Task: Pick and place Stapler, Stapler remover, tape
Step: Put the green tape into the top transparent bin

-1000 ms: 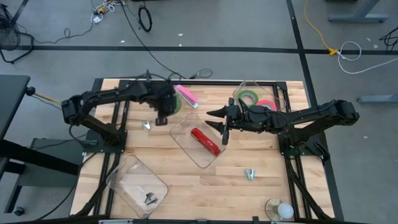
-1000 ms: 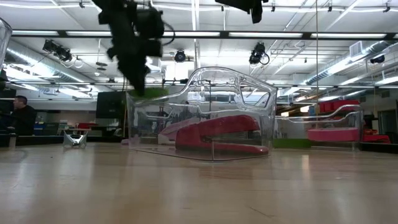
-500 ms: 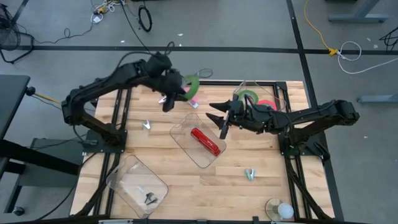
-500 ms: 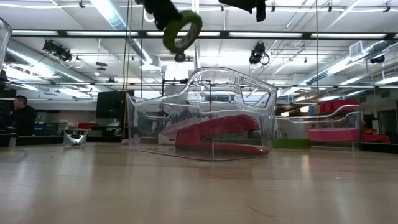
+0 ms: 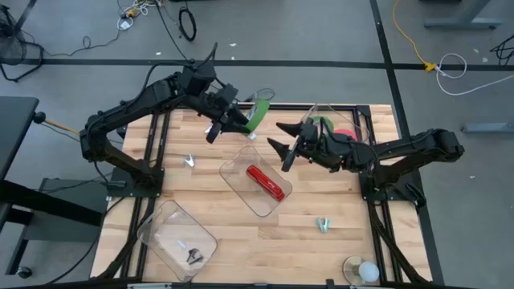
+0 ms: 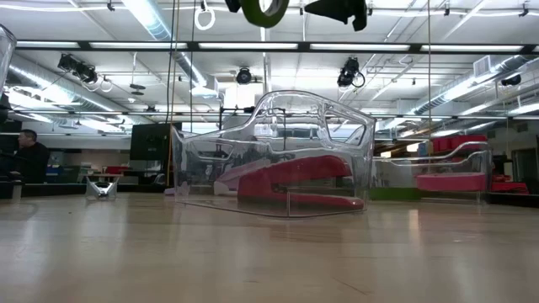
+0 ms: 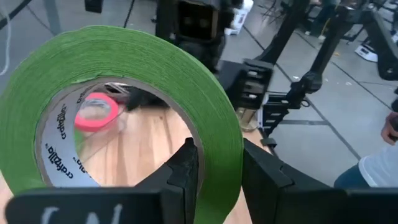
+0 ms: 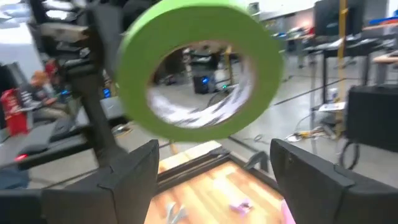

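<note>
Green tape ring [image 5: 257,115]: clamped by its rim in left claw [image 5: 238,120], upper centre of high view. Right claw [image 5: 280,142], spread and empty, faces it from the right, near.

Two dark, jointed arms, black pincers

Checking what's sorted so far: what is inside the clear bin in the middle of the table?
A red stapler lies inside the clear bin. Nothing else shows through its walls; none of it is covered.
</note>
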